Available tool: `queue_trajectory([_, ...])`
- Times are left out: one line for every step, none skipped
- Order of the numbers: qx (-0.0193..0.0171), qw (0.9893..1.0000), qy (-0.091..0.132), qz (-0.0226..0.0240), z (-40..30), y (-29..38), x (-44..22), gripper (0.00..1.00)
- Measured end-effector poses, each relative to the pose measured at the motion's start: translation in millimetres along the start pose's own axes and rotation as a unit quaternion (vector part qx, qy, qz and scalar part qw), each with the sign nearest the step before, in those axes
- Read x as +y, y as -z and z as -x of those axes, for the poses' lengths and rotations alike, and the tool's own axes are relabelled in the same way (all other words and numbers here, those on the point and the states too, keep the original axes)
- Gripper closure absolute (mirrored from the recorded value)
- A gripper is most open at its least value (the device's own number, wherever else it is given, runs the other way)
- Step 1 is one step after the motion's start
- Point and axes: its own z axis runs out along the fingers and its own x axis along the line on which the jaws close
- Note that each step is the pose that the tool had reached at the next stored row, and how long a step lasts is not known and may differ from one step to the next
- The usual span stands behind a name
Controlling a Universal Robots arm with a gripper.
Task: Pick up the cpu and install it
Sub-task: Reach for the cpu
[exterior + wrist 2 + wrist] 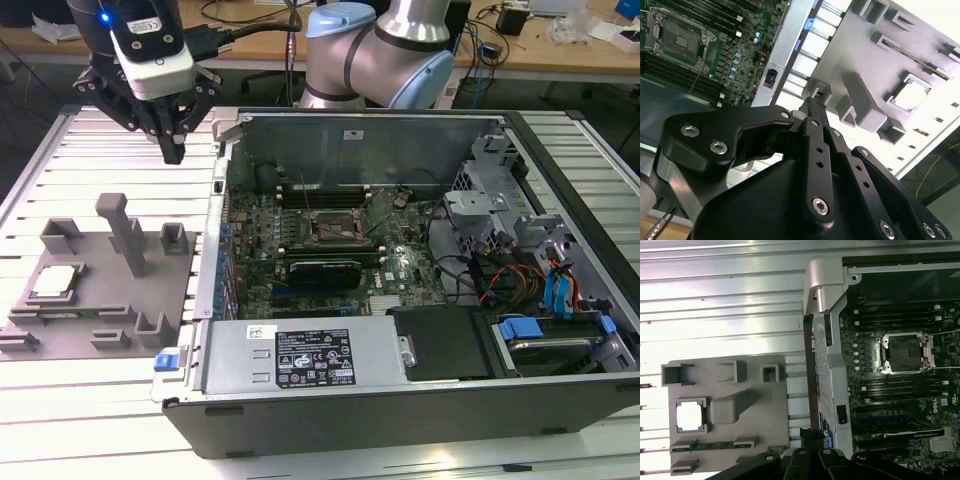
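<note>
Cpu [55, 283]: sits flat, pale metal top up, in a square walled pocket of the grey fixture plate [110, 290], toward the exterior view's left, outside the open computer case [300, 365]. Likely parked in that pocket so as not to slide, and to offer its top squarely for a pick from above. Appears as a bright square inside the same pocket in the first wrist view.

Black-framed socket [333, 230] on the motherboard: looks bare, nothing seated in it. Hence, by judgement, neither picked up nor installed yet.

Gripper [174, 152]: hangs in the air over the slatted table [60, 150], near the case's side wall, well apart from the cpu. Fingers pressed together to a narrow tip, pinching nothing and touching neither plate nor case.
</note>
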Motion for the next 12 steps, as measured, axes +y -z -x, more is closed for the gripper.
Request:
queue_trajectory([0.0, 1.0, 0.0, 0.0, -1.1, 0.0, -0.1, 0.89])
queue_trajectory([0.0, 1.0, 0.0, 0.0001, -3.5, 0.0, -0.2, 0.89])
queue_trajectory([0.0, 1.0, 0.0, 0.0, -6.5, 0.2, -0.4, 0.89])
queue_trajectory([0.0, 1.0, 0.0, 0.0, -10.3, 0.2, -0.7, 0.89])
queue_trajectory([0.0, 1.0, 0.0, 0.0, -12.7, 0.3, -0.9, 0.89])
queue_trajectory([0.0, 1.0, 0.0, 0.0, -13.9, 0.3, -1.0, 0.89])
queue_trajectory([0.0, 1.0, 0.0, 0.0, -15.5, 0.3, -1.1, 0.89])
queue_trajectory([0.0, 1.0, 0.0, 0.0, -18.8, 0.3, -1.4, 0.89])
queue_trajectory([0.0, 1.0, 0.0, 0.0, -21.0, 0.2, -1.5, 0.89])
queue_trajectory([0.0, 1.0, 0.0, 0.0, -22.7, 0.2, -1.6, 0.89])
queue_trajectory([0.0, 1.0, 0.0, 0.0, -25.6, 0.1, -1.8, 0.89])
queue_trajectory([0.0, 1.0, 0.0, 0.0, -27.9, 0.0, -1.9, 0.89])
